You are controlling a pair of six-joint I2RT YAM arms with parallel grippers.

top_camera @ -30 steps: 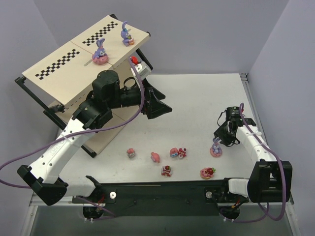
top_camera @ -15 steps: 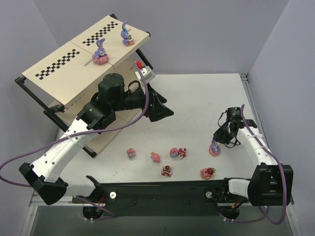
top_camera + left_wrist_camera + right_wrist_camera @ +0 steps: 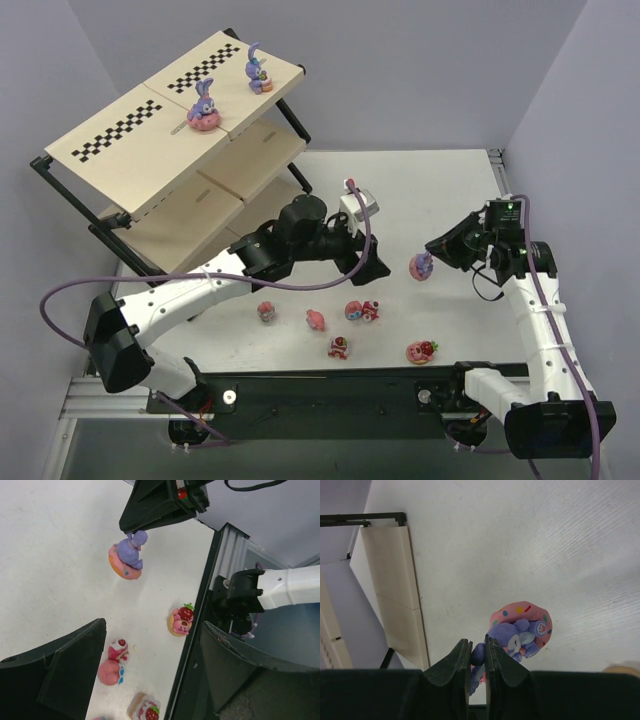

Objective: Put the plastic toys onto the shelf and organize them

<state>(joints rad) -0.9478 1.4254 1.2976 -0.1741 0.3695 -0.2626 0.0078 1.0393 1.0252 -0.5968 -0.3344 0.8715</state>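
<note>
The shelf [image 3: 130,150] stands at the back left with two purple bunnies [image 3: 203,106] [image 3: 258,70] on its top board. My right gripper [image 3: 436,252] [image 3: 478,652] is shut on the ear of a third purple bunny on a pink donut base [image 3: 422,266] [image 3: 520,630] [image 3: 127,560], which hangs above the table. My left gripper [image 3: 372,262] [image 3: 154,625] is open and holds nothing, reaching over the table's middle towards that bunny. Several pink toys lie near the front edge: [image 3: 266,312], [image 3: 315,320], [image 3: 338,347], [image 3: 362,310] and a strawberry-topped one [image 3: 421,351] [image 3: 181,621].
The shelf's lower boards [image 3: 395,595] show at the left of the right wrist view. The table's black front rail [image 3: 200,630] runs just past the strawberry-topped toy. Grey walls close in the table on the left, back and right.
My right gripper shut on the bunny and lifted it off the table, moving up and left. My left arm swung away from the shelf to the table's middle.
</note>
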